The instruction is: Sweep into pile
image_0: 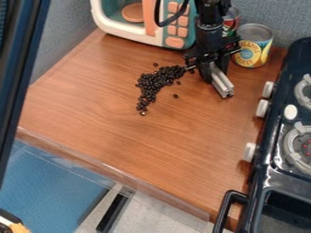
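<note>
Beans (155, 81), dark, are lying upper-middle on the table (121, 136), just beside my claw (213, 73), image-left of it. The table is taking up most of the view. The stove (270, 176) is running along its right side, knobs (249, 152) facing the wood. The microwave (102, 23), a toy, is standing at the back. My claw is hanging over the upper right of the table, closed on the bar (223, 86). Yellow can (254, 45) is standing upright just right of me; red can (229, 20) is sitting behind my arm, partly hidden. The bar, grey metal, is slanting down toward image-right, its far end pointing away from the beans. Main clump is spreading from near my claw toward lower left, thinning into a tail. A few strays are lying apart: one above, a couple on the right.
</note>
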